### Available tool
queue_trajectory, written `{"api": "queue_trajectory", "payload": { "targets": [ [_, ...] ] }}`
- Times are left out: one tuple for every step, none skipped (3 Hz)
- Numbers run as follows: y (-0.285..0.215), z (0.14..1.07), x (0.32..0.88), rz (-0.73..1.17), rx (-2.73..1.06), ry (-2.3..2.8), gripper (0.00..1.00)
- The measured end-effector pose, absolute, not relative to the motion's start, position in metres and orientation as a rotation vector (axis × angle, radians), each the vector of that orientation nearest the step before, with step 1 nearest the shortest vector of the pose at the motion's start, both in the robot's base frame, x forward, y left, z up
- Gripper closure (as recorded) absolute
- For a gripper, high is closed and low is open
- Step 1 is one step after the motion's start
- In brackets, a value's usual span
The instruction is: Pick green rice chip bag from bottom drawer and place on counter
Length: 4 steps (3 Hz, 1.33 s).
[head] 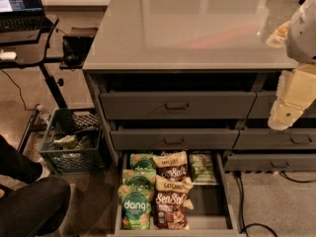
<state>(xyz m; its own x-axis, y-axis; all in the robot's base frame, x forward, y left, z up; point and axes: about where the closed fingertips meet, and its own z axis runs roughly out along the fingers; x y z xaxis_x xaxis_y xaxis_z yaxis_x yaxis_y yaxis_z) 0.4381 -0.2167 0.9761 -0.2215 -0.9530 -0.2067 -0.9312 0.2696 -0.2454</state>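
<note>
Gripper [284, 116] is at far R of view, hanging off the white arm [303, 28], in front of the R-side drawer fronts [296, 141] and above counter level. It's not over the open drawer and is well apart from all the bags. It's fully open and has hold of nothing.

Bottom drawer [206, 209] is pulled out, bottom centre of view.
- L column: front green bag [135, 207] lies flat at the drawer's front L, white "dang" readable. Two more green bags [140, 177] sit behind it, overlapping front to back, touching.
- Mid column: front sea salt bag [171, 204], brown/cream, just beside the front green bag, edges touching. A 2nd sea salt bag [171, 166] is behind, partly under it.
- Back R: pale green bag [202, 168], flat, beside the 2nd sea salt bag.
- Front R of the drawer floor is bare grey.

Counter [197, 28] is a glossy grey top filling the upper view, w/ light reflections on it. Two centre drawer fronts [177, 105] w/ bar handles sit btwn counter and open drawer.

L side: black desk [24, 53] w/ laptop [19, 1], screen lit. Green crate [74, 147] on the floor beside the cabinet. Person's legs [29, 206] in dark trousers at bottom L. Black cable [242, 201] on the floor R of the drawer.
</note>
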Motion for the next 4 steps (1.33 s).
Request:
{"api": "queue_trajectory", "payload": {
  "targets": [
    [-0.217, 0.976, 0.438, -0.098, -1.725, 2.232, 0.00],
    [-0.216, 0.968, 0.438, -0.125, -1.716, 2.236, 0.00],
    [-0.212, 0.923, 0.432, -0.065, -1.705, 2.226, 0.00],
    [-0.211, 0.852, 0.425, 0.032, -1.697, 2.206, 0.00]
  ]
}}
